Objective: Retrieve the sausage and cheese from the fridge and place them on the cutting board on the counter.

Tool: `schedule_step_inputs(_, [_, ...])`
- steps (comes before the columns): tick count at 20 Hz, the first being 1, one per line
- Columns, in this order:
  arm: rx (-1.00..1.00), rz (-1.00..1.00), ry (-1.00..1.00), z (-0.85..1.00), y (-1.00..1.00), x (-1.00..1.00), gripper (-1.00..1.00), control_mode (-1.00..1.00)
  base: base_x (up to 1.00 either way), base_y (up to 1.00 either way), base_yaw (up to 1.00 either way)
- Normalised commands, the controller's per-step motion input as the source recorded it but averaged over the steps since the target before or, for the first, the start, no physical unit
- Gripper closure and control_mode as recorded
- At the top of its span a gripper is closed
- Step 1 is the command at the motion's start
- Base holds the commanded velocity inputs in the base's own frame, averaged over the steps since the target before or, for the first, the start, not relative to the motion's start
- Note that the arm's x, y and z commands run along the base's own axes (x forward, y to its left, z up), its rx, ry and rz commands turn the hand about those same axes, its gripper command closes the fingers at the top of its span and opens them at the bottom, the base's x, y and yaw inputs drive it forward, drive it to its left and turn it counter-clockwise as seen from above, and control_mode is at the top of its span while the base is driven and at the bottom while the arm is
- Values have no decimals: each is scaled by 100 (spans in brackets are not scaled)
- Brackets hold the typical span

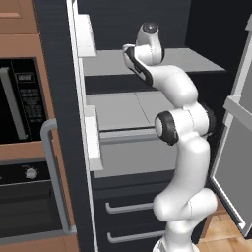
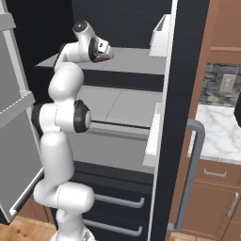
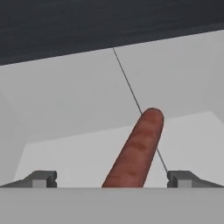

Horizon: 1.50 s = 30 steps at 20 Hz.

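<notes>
Gripper (image 3: 112, 179), mine, two-fingered: standing spread wide and holding nothing, its two dark fingertips (image 3: 41, 178) showing at 7 and 5 o'clock of the hand view with open space on either side of the item between them. Item: the sausage (image 3: 139, 148), a short reddish-brown cylinder with a rounded far end, lying on a grey shelf (image 3: 78, 109) inside the fridge (image 1: 59, 74), running from 6 o'clock up toward 1 o'clock in the hand view, so that its near part is sitting between my fingers without either one touching it. In the right base view I am seeing a sliver of red (image 2: 100, 58) just under my hand on the upper shelf, at about 11 o'clock of that picture. Handling, as I am judging it: light, fairly firm but with a little give, smooth-skinned and round, so likely to roll or squirt out lengthwise if pinched near an end. Hold point: I am favouring the middle of its length, fingers closing across the narrow width, squarely on opposite flanks. Its axis is lying somewhat slanted to my finger line, so I am reckoning a small turn of the wrist would help. Cheese, cutting board and counter: I am not locating them from here.
</notes>
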Motion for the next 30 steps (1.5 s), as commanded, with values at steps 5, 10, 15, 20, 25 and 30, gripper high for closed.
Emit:
schedule_step_inputs(5, [0,0,2,-1,0,21,-100,-100,0,0,0])
schedule_step_inputs(10, [0,-2,5,-15,0,0,-100,-100,0,0,0])
schedule_step_inputs(15, [0,-1,0,-29,0,0,-100,-100,0,0,0])
schedule_step_inputs(20, [0,0,0,-36,0,0,-100,-100,0,0,0])
schedule_step_inputs(25, [0,0,0,-31,0,0,-100,-100,0,0,0])
schedule_step_inputs(30, [0,0,1,-37,0,-4,100,-100,0,0,0])
